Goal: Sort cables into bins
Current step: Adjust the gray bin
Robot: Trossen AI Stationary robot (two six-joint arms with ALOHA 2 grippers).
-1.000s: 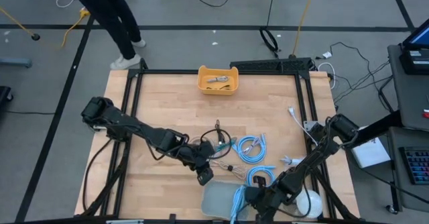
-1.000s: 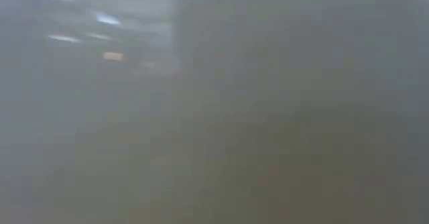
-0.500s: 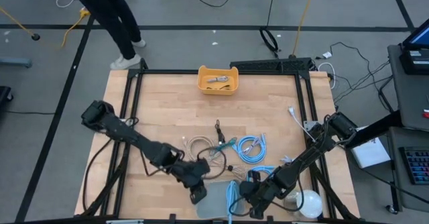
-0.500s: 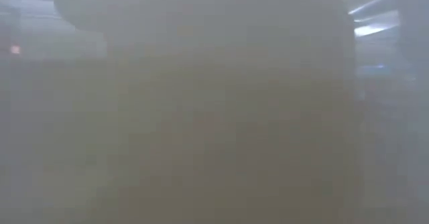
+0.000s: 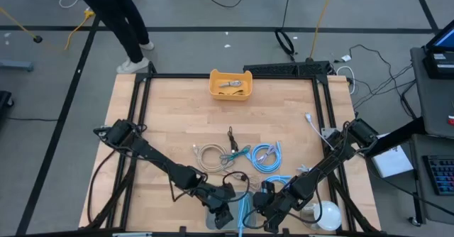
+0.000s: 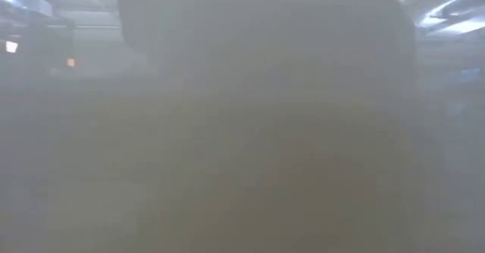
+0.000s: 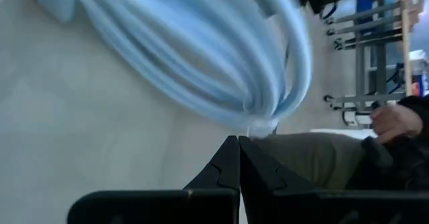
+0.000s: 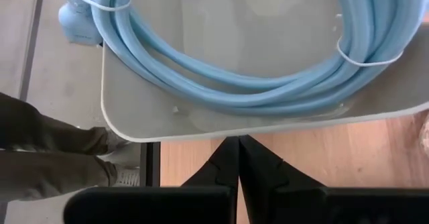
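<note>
Both grippers, jaws pressed together and holding nothing, are hovering at the grey bin: right gripper just outside its rim, left gripper nearer the coiled light-blue cable lying inside.

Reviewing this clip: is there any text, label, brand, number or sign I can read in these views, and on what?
None can be read.
Light-blue cable in the pale grey bin: no print shows on the jacket or ties.
Orange-yellow bin: no label visible.
Laptop beside the table: screen too small to read.
Low view: fogged over, nothing legible.
</note>
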